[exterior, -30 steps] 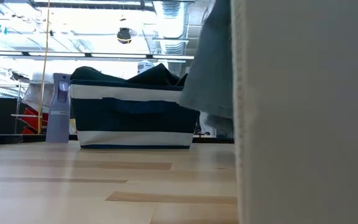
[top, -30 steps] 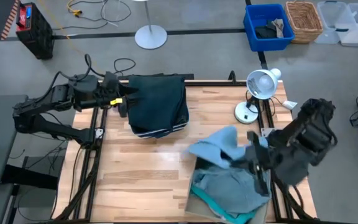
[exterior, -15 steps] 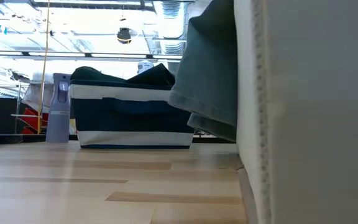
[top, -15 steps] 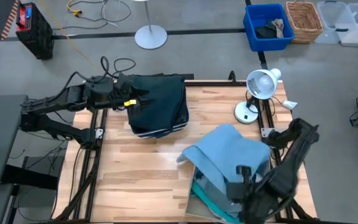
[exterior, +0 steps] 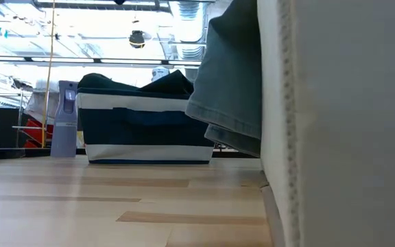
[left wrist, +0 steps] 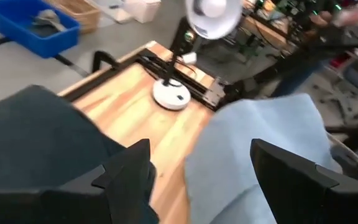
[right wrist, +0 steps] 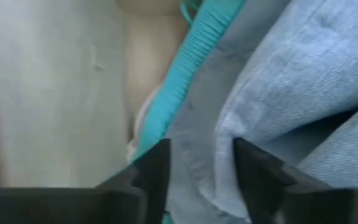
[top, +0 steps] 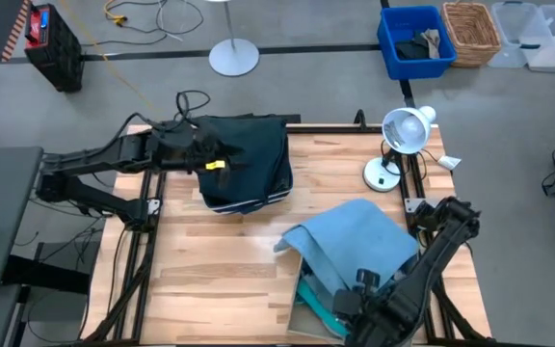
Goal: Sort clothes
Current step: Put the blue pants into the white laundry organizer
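A pale blue cloth (top: 355, 236) lies spread over the top of the beige box (top: 306, 323) at about 5 o'clock on the tabletop (top: 210, 270). One edge of it hangs over the box's side, and this shows in the low view too (exterior: 228, 82). Under it peeks a bright turquoise cloth (top: 318, 301), also seen close up with its ribbed edge (right wrist: 194, 68). Dark clothes (top: 249, 145) fill the striped bin (top: 244, 202) at about 11 o'clock.

The right tool (top: 350, 304) is down at the box, its nose in the pile. Its fingers (right wrist: 151, 165) are spread apart with a fold of the pale blue cloth (right wrist: 278, 81) between them, but not squeezed.

The left tool (top: 210, 159) hangs over the bin's 9 o'clock side, just above the dark clothes. Its fingers (left wrist: 129, 171) are spread wide and hold nothing.

A white lamp (top: 398, 140) stands at about 2 o'clock on the tabletop, close to the pale blue cloth.
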